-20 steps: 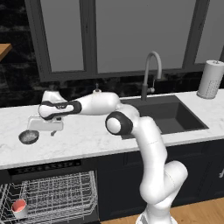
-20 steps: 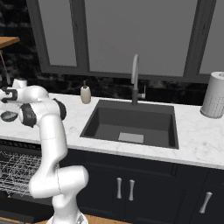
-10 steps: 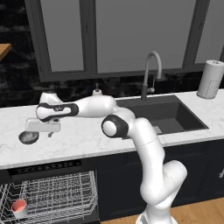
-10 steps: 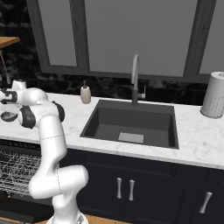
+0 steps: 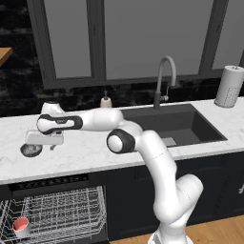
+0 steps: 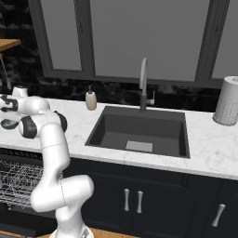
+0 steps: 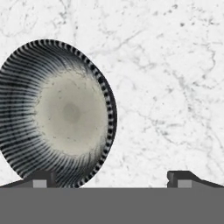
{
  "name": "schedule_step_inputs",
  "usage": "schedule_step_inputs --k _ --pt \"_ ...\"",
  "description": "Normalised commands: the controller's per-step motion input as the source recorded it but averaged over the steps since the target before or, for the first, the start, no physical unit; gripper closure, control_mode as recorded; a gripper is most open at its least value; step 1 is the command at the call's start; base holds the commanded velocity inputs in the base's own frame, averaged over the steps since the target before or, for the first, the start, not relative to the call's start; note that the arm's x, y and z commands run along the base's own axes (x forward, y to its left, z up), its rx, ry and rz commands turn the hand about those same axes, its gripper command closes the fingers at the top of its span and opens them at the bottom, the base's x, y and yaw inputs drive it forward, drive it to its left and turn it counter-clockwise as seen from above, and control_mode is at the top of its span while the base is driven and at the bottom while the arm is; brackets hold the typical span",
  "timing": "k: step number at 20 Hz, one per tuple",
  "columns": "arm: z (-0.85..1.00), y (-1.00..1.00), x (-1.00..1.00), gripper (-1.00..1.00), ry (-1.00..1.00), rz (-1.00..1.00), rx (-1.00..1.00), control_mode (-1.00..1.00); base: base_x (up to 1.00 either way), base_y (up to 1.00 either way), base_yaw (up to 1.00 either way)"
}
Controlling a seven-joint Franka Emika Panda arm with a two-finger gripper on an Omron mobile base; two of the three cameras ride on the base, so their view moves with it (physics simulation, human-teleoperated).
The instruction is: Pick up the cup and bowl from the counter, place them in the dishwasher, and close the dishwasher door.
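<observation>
The bowl [image 5: 31,150] sits on the white marble counter [image 5: 86,153] at the left, and from above it shows a dark ribbed rim and a pale speckled centre [image 7: 57,113]. My gripper [image 5: 43,146] hangs open just over it. In the hand view the gripper [image 7: 111,179] has one fingertip [image 7: 41,178] over the bowl's near edge and the other over bare marble. The bowl's right rim lies between them. The cup [image 5: 20,225] stands in the dishwasher's pulled-out wire rack [image 5: 62,214] under the vented strip [image 5: 47,183]. The dishwasher door is folded down open, partly in view.
A dark sink [image 5: 176,126] with a tall faucet [image 5: 164,81] is set into the counter to the right. A beige soap bottle [image 5: 106,101] stands by the back wall and a paper towel roll [image 5: 228,86] at the far right. Dark cabinets [image 6: 135,200] run below.
The hand has moved a little left and down, closer over the bowl. The jaws have stayed open, and the bowl and cup have not moved.
</observation>
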Motion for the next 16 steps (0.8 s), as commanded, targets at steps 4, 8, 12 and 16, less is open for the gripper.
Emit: schedule_step_inputs --k 4,8,12,16 --pt "-0.04 0.05 0.18 -1.00 0.00 0.00 0.00 -1.00 0.00 0.00 0.00" --pt "-0.03 0.08 0.07 -1.00 0.00 0.00 0.00 -1.00 0.00 0.00 0.00" --pt "-0.11 0.11 0.00 -1.00 0.00 0.00 0.00 -1.00 0.00 0.00 0.00" --pt "-0.23 0.03 0.00 -1.00 0.01 0.00 0.00 -1.00 0.00 0.00 0.00"
